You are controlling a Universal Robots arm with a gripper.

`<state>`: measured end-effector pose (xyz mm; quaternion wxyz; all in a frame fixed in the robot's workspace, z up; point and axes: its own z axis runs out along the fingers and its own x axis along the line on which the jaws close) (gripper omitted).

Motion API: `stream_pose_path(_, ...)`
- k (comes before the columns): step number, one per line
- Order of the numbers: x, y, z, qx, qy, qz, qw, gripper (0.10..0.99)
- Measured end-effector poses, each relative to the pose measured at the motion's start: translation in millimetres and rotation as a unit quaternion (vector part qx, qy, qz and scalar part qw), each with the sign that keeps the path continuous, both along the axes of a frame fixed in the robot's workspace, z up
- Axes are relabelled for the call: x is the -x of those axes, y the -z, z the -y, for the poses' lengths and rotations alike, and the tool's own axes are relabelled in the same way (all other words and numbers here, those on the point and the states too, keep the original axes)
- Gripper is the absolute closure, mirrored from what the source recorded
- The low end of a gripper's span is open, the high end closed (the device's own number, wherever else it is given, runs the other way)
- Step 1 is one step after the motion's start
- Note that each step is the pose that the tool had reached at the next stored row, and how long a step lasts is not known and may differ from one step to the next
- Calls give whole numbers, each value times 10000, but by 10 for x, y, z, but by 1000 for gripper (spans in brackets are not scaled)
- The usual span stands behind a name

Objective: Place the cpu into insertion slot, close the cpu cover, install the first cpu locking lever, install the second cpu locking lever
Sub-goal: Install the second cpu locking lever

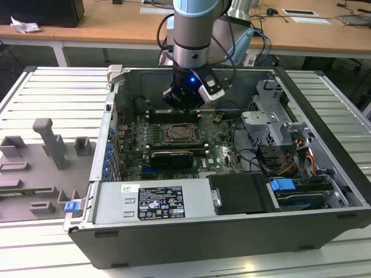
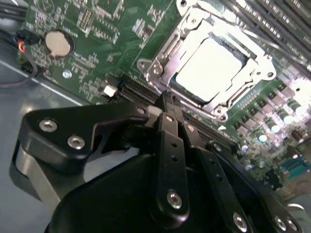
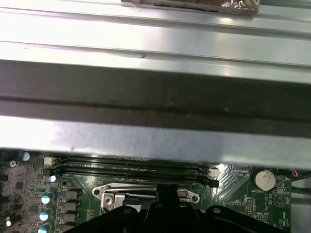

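The cpu [image 2: 213, 68], a pale square chip, lies flat in its socket on the green motherboard [image 2: 97, 82]. The cpu cover [image 2: 158, 58], a metal frame with an open window, lies down around it. In the exterior view the socket [image 1: 177, 134] sits mid-board, just below and in front of my gripper [image 1: 184, 104]. My gripper [image 2: 170, 104] is shut, its two black fingers pressed together with nothing between them. Its tips hover close beside the edge of the socket frame. In the first wrist view the cover's metal edge [image 3: 112, 190] shows just past the fingers [image 3: 166, 194].
The open computer case rests on a ribbed metal table; its back wall [image 3: 155, 87] stands close behind the gripper. Memory slots [image 3: 131, 165] run beside the socket, a coin battery [image 2: 58, 43] lies nearby. A long black card [image 1: 168, 157], drive cage [image 1: 272, 121] and power supply [image 1: 153, 202] surround the board.
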<state>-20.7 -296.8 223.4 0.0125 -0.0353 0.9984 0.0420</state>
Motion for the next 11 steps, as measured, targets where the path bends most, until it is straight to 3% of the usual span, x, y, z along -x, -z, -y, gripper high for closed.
stream_pose_path(11,1,-9,136,1,1,0,10000,980)
